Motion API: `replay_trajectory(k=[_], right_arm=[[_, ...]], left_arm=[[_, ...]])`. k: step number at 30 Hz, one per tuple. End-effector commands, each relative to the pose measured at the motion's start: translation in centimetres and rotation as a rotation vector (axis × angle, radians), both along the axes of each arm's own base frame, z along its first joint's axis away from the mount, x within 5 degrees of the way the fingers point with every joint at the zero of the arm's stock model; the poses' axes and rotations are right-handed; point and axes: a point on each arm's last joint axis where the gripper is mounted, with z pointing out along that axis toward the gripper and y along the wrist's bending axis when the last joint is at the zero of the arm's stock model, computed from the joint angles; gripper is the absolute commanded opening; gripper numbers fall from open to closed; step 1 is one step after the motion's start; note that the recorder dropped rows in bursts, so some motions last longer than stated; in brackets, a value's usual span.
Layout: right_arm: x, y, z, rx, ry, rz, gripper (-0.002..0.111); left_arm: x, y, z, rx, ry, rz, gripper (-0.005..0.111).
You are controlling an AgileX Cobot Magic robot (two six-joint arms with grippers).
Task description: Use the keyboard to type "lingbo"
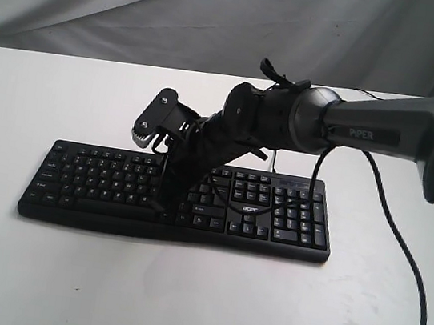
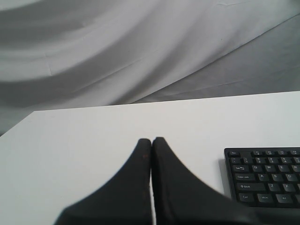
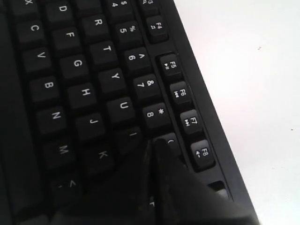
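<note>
Two grippers show, but only one is over the keys. The right gripper point(image 3: 151, 146) has its fingers pressed together into one blunt tip, holding nothing, and the keyboard point(image 3: 84, 93) lies directly under it. The tip hangs at the gap between the I key point(image 3: 132, 136) and the 9 key point(image 3: 168, 139), with the K key point(image 3: 103, 154) just beside. Whether it touches a key cannot be told. The keyboard's long axis runs side to side on the table point(image 1: 49, 90): most letters stretch from the tip toward the left arm's side, the number pad the other way. The left gripper point(image 2: 151, 140), fingers also closed together and empty, hangs over bare table off the keyboard's end, apart from it. The right arm is plainly nearer; judged from this, the next key needs only a short shift along the rows. No container is in view
</note>
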Motion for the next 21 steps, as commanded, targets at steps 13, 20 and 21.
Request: replay_trajectory(k=[13,20,21], right_arm=[[-1.0,-0.7,-1.7,-0.026,0.052,0.000,0.000],[-0.8,-0.6,-0.9,-0.019,0.034,0.001,0.000],[-0.8,-0.6,-0.4,-0.014,0.027,0.001,0.000]], left_arm=[[0.1,0.0,-0.1,-0.003,0.002,-0.004,0.001],[0.1,0.0,-0.1,-0.003,0.002,-0.004,0.001],[0.1,0.0,-0.1,-0.003,0.002,-0.004,0.001]])
